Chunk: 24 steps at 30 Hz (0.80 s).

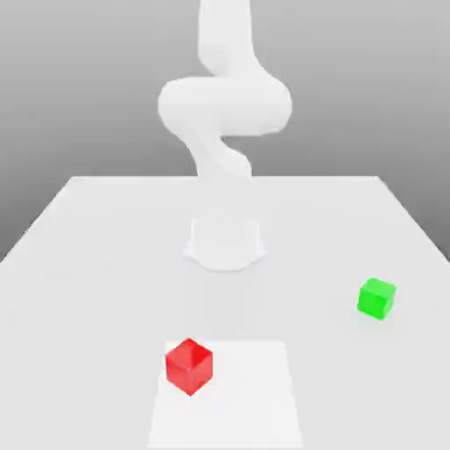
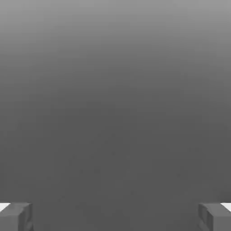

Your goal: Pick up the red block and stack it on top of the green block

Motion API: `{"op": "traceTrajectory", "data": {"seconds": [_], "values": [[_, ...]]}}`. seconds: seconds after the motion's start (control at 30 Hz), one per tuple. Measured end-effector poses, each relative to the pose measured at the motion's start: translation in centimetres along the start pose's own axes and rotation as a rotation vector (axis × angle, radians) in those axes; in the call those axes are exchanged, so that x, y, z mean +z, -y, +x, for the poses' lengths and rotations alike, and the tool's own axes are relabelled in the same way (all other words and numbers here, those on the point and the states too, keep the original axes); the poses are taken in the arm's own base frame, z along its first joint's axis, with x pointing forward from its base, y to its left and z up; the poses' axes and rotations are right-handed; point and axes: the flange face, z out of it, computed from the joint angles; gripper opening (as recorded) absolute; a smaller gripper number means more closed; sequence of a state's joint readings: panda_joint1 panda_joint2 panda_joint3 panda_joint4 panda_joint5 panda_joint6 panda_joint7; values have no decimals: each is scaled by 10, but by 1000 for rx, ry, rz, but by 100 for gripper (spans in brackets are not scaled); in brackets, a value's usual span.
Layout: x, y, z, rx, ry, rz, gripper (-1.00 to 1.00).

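Red block (image 1: 189, 366) nearest on the table (image 1: 88, 264), green block (image 1: 376, 298) well apart, both seemingly unmarked; jaws wide apart.

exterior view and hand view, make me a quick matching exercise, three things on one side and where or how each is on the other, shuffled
Things:
1. red block
2. green block
3. gripper

Places or states:
A. open, nothing between its fingers
B. on the table toward the exterior view's right
C. on the brighter square patch near the front edge

Pairs: 1-C, 2-B, 3-A
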<state>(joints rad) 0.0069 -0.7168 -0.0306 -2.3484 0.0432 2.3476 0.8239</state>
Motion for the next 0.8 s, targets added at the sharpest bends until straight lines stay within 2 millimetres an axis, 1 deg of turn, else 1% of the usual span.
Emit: {"op": "traceTrajectory", "data": {"seconds": [0.07, 0.17, 0.3, 0.4, 0.47, 0.53, 0.63, 0.67, 0.7, 0.8], "values": [[54, -16, 0, 75, 70, -44, 0], [127, -45, -11, 179, 155, -124, 0], [212, -92, -40, 307, 236, -254, 0], [265, -135, -69, 398, 272, -370, 0], [293, -166, -90, 452, 281, -450, 0], [314, -197, -110, 502, 279, -531, 0], [336, -248, -136, 577, 252, -652, 0], [341, -258, -139, 593, 243, -670, 0], [346, -263, -142, 594, 241, -677, 0], [361, -270, -153, 584, 240, -680, 0]]}}
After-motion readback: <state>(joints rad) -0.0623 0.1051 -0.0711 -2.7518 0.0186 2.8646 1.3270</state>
